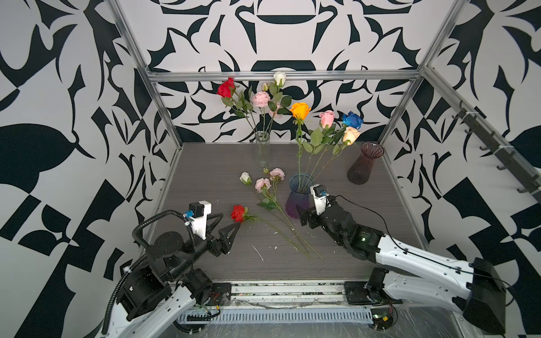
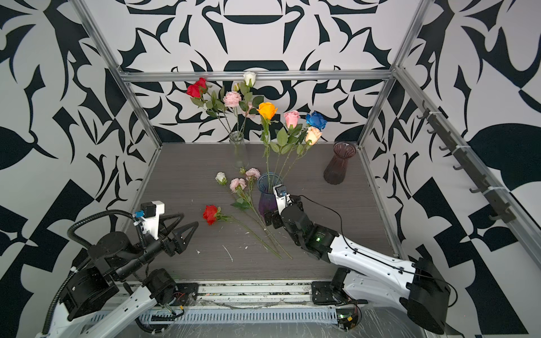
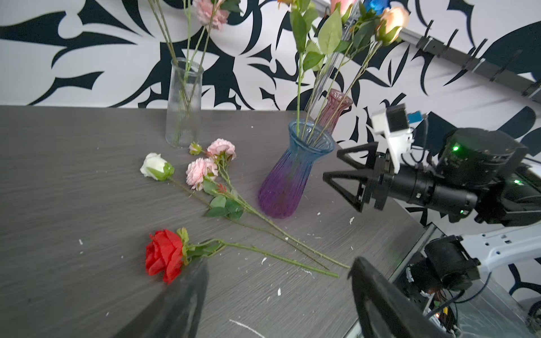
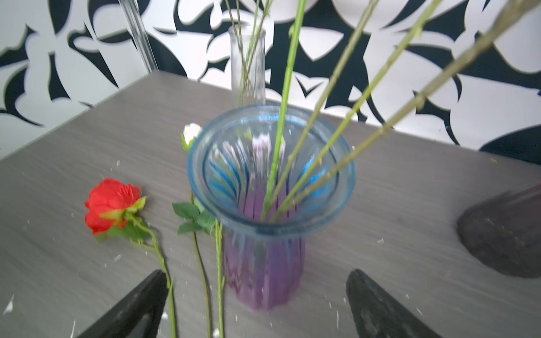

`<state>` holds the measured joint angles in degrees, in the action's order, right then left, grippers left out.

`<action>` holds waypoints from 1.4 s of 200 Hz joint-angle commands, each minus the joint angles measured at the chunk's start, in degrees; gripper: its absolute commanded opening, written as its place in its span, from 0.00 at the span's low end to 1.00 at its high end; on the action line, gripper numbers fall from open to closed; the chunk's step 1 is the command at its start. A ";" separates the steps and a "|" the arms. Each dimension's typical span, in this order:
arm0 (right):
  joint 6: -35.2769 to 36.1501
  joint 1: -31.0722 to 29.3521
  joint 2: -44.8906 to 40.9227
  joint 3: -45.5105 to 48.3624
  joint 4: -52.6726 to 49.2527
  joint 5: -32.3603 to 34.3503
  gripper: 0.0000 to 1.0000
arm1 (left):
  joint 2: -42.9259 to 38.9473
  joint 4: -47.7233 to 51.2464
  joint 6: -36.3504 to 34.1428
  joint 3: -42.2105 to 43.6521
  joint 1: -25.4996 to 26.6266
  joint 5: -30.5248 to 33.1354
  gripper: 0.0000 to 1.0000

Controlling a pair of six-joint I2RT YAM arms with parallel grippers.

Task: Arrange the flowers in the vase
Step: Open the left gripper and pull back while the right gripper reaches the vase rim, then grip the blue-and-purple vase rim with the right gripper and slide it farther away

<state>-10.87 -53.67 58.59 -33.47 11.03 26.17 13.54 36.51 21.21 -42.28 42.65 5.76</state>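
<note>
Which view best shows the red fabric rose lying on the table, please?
The left wrist view: the red fabric rose is large and sharp, with its whole stem. The right wrist view blurs the rose and cuts its stem; both top views show it whole but small.

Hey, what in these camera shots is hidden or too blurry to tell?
- Right wrist view: stems in the blue-purple vase run off the top edge; which flowers, unseen.
- Right wrist view: dark shape, blurred, cut by the frame edge; unidentifiable.
- Left wrist view: red rose, partly behind the blurred left hand.
</note>
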 commanded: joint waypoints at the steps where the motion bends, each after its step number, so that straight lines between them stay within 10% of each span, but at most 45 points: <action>1: 7.26 0.22 2.11 4.99 22.08 0.73 0.99 | -2.03 2.02 1.73 1.06 -0.19 1.19 0.81; 135: 13.33 1.01 30.97 10.75 70.09 10.70 0.98 | -4.02 4.81 -0.82 -1.21 -0.19 -2.10 0.81; 280: 7.61 4.18 36.77 7.65 71.15 14.13 0.78 | -3.13 4.54 -0.65 -0.98 -0.16 -2.60 0.80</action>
<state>-1.98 -50.54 95.48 -24.27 79.26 37.78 10.28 40.56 20.75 -43.72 42.65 3.60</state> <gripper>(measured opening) 0.798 0.802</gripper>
